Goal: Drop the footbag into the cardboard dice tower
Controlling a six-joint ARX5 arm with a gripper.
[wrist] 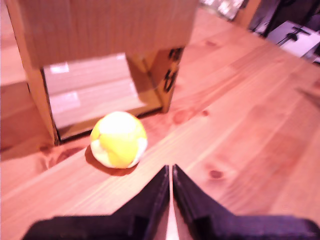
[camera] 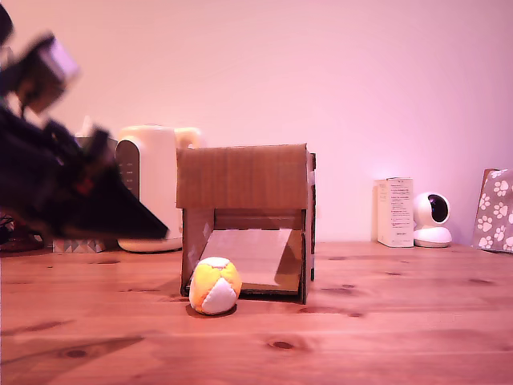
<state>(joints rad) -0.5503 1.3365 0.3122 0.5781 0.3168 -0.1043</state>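
The footbag [camera: 215, 285] lies on the wooden desk [camera: 385, 321], resting at the mouth of the cardboard dice tower [camera: 244, 176], just before the lower front opening and toward its corner on the exterior view's left; yellow and white panels show, with an orange tint along one side; whether it touches the cardboard cannot be told. The tower stands upright in the middle of the desk, its solid upper front above the opening, where a pale sloped ramp [camera: 255, 255] runs down to the desk surface. The gripper [wrist: 171, 175] hovers off to the exterior view's left, blurred there, clear of both ball and box; in the wrist view its two dark fingers [wrist: 150, 195] lie almost together with only a thin slit between them, and nothing is in their grasp; the tips point toward the footbag, near it but apart. Along the back edge of the desk stand a white appliance [camera: 148, 188] behind the arm, a white carton [camera: 395, 212], a small round white camera [camera: 432, 218], and a paw-print box [camera: 495, 210] at the exterior view's right edge.
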